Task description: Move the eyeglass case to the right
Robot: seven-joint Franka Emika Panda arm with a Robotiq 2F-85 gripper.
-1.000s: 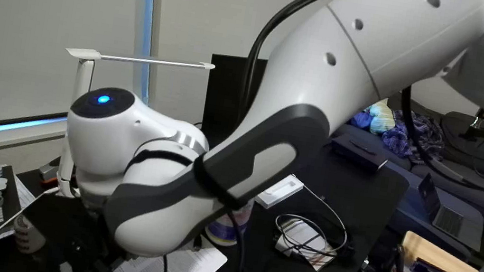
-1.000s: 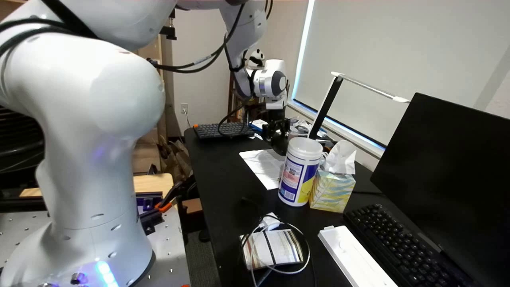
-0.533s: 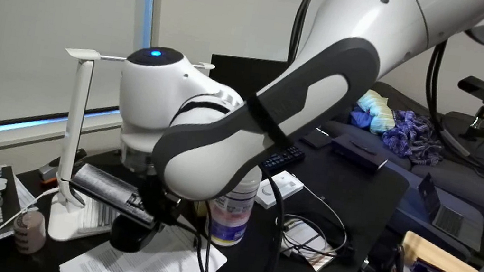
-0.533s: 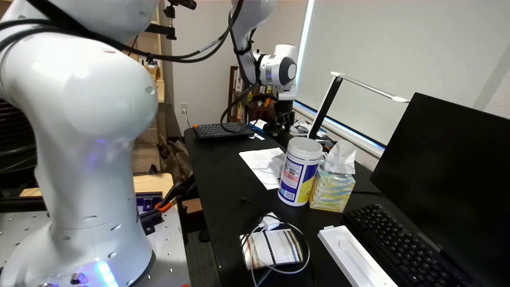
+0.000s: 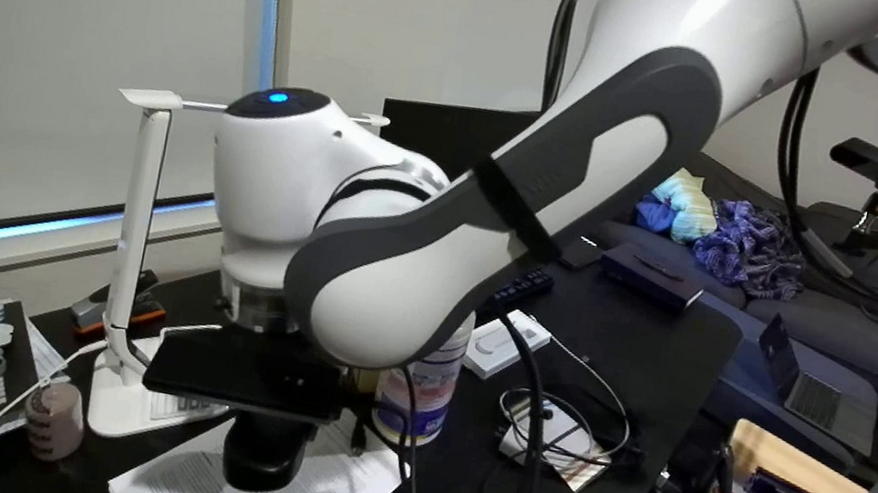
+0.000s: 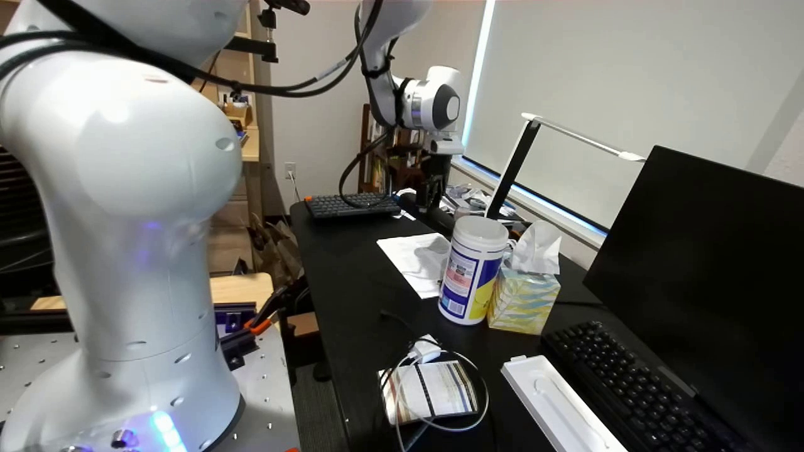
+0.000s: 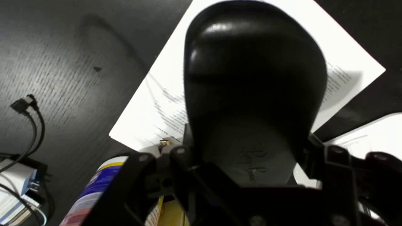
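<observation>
by window blind, paper on black desk, eyeglass case above

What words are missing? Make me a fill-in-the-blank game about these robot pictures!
The gripper holds the eyeglass case above a sheet of ____.
The round light on the arm glows ____.
The patterned box has a white ____ sticking out.
The lid on the tall tub is coloured ____.

Missing words: paper; blue; tissue; white.
</observation>
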